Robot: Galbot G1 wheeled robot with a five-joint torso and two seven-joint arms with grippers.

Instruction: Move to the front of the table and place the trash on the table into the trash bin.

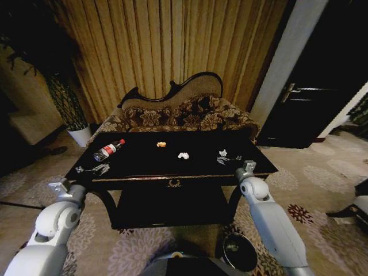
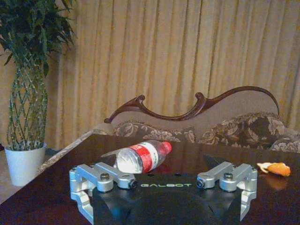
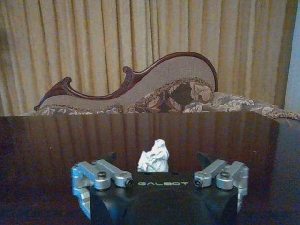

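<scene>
Both tools (image 2: 163,180) (image 3: 159,178) open, empty.

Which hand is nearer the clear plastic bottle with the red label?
Left. The left hand sits at the table's front-left edge, just short of the lying clear plastic red-labelled bottle. The right hand is at the front-right edge, across the glossy black table.

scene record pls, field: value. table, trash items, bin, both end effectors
table: black table, gold trim, directly ahead, floral sofa behind
bottle: bottle lying on its side, red label, table's left part
orange scrap: orange scrap near centre, toward the sofa
white scrap: white scrap near centre
bin: trash bin on the carpet, front right of the table
left end effector: left end effector open, at the front left edge, facing the bottle
right end effector: right end effector open, at the front right edge, facing the white scrap
</scene>
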